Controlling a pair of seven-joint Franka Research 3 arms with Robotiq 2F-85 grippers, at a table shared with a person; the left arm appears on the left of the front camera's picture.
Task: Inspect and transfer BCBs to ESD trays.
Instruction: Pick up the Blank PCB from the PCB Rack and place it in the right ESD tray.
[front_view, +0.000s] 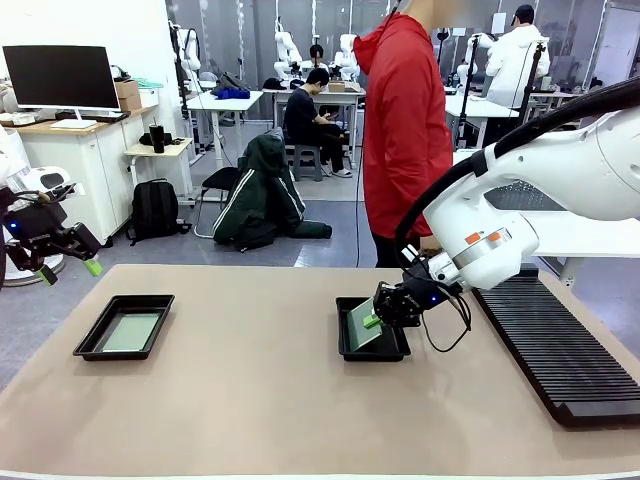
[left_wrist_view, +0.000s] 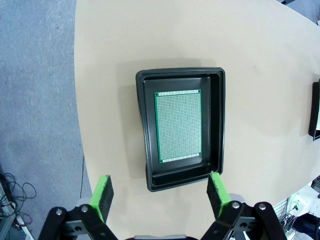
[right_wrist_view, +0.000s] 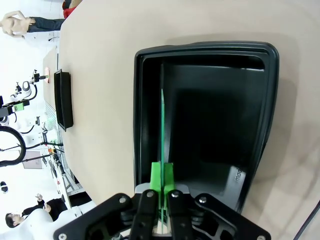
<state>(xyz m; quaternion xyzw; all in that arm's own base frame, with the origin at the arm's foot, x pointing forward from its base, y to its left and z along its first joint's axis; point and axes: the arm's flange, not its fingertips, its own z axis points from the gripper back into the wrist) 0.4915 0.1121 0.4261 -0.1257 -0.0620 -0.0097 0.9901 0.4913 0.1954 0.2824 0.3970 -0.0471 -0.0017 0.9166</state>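
At nine o'clock on the round-edged tan table (front_view: 270, 400), the left gripper (front_view: 68, 270) is hovering off the table's edge with its green-padded fingers (left_wrist_view: 102, 196) spread wide and nothing between them. Just inside it, at about eight o'clock, the left shallow black plastic ESD tray (front_view: 124, 326) is lying flat, and a thin pale green rectangular BCB (left_wrist_view: 178, 126) is resting flat on its floor, apart from the rim all round. Near the table's centre, toward three o'clock, the second black ESD tray (front_view: 372, 329) is sitting beside the right gripper (front_view: 372, 320), which is clenched on a second green BCB (front_view: 362, 323), pinching one edge between its green pads (right_wrist_view: 162, 176). That board is tilting steeply over the tray, seen edge-on from the wrist camera, its far end reaching toward the tray's twelve o'clock wall. At four o'clock a long black ribbed rack (front_view: 560, 350) is lying along the table's right side.
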